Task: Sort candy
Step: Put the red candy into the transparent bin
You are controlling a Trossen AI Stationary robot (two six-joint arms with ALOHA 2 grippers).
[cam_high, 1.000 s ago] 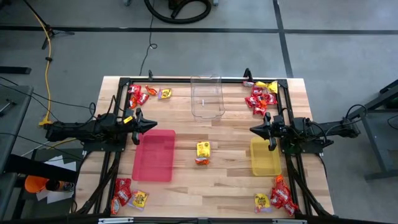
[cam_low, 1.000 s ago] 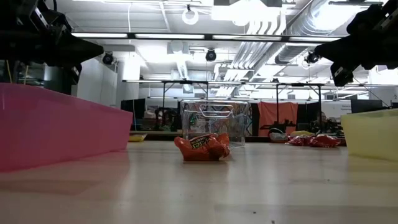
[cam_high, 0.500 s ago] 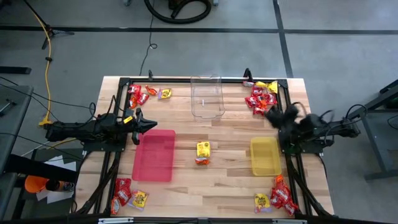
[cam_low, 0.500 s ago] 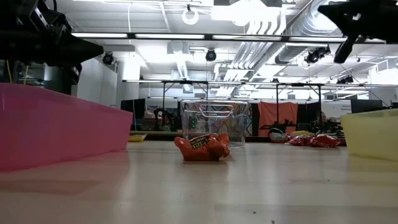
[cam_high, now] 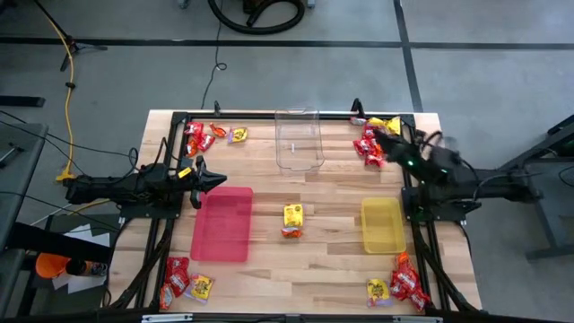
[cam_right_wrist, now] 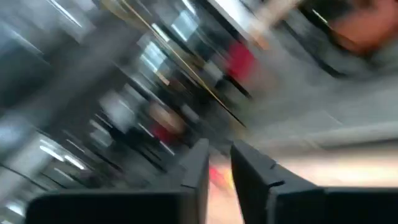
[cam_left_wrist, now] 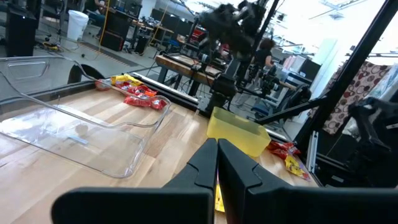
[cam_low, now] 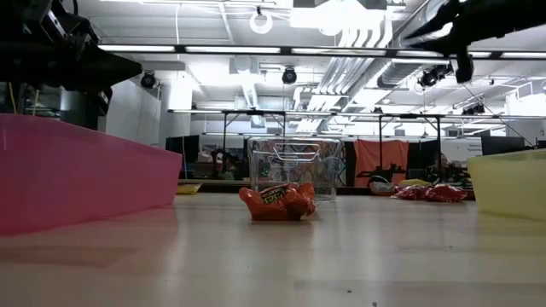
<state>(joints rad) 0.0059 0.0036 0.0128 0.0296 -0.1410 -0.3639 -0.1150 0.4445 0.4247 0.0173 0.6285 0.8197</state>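
A: Red, yellow and orange candy lies in four corner heaps on the wooden tabletop [cam_high: 332, 193]: far-left candy [cam_high: 203, 136], far-right candy [cam_high: 376, 142], near-left candy [cam_high: 184, 281] and near-right candy [cam_high: 399, 285]. Two centre packets [cam_high: 292, 218] sit between the pink tray [cam_high: 223, 223] and the yellow tray [cam_high: 383, 225].

B: What does the table-level camera add?

A: It shows the orange packet [cam_low: 277, 201] lying crumpled in front of the clear tub [cam_low: 294, 168], and the pink tray's wall [cam_low: 77, 175] close at its side. The overhead camera alone shows all four heaps.

B: And the left pincer [cam_high: 215, 180]?

A: It hangs over the tabletop just beyond the pink tray's far corner. Its wrist camera shows the fingers [cam_left_wrist: 205, 167] pressed together, holding nothing, with the tub [cam_left_wrist: 68, 130] and yellow tray [cam_left_wrist: 239, 129] ahead.

B: The right pincer [cam_high: 381, 142]?

A: A second ago it hovered by the yellow tray's far edge; now it has swung outward to the far-right candy. Its wrist picture is smeared; the fingers [cam_right_wrist: 196, 171] show a narrow gap, nothing between them.

B: Anything else changed?

A: No. The left arm, both trays and the packets lie as before.
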